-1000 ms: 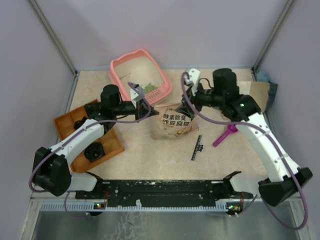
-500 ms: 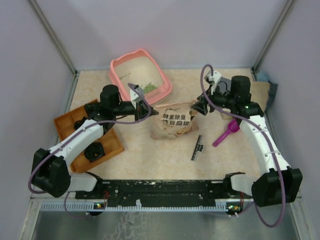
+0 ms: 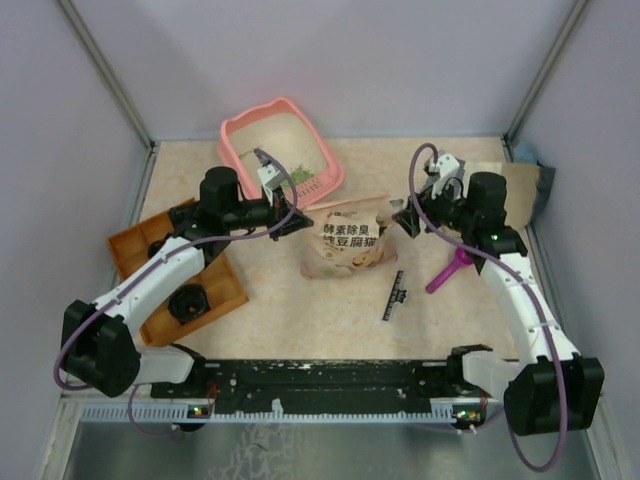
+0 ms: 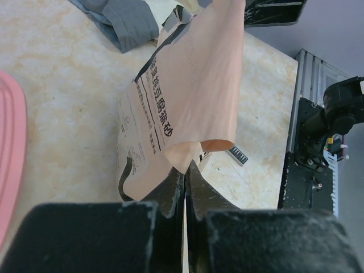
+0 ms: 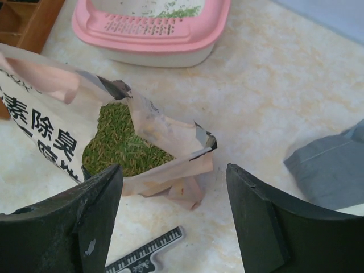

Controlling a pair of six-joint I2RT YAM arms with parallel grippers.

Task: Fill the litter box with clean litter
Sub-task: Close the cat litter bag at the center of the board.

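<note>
The pink litter box (image 3: pixel 240 132) stands at the back left, with a small scatter of green clean litter (image 3: pixel 297 176) in its near end; the right wrist view shows the box (image 5: pixel 153 31) and that litter (image 5: pixel 183 11) too. In front of it lies a beige printed paper bag (image 3: pixel 350 245), torn open, with green granules inside (image 5: pixel 122 145). My left gripper (image 4: pixel 186 166) is shut on the bag's (image 4: pixel 193 85) upper left corner. My right gripper (image 5: pixel 173 187) is open just right of the bag's mouth, holding nothing.
An orange compartmented tray (image 3: pixel 225 290) sits at the left under my left arm. A magenta scoop (image 3: pixel 450 270) lies right of the bag, and a black ruler-like strip (image 3: pixel 395 296) lies in front of it. A grey cloth (image 5: pixel 330 165) is at the back right.
My right gripper has pulled back to the right, off the bag, and its jaws have spread wider. My left gripper keeps its hold on the bag's corner and has shifted slightly.
</note>
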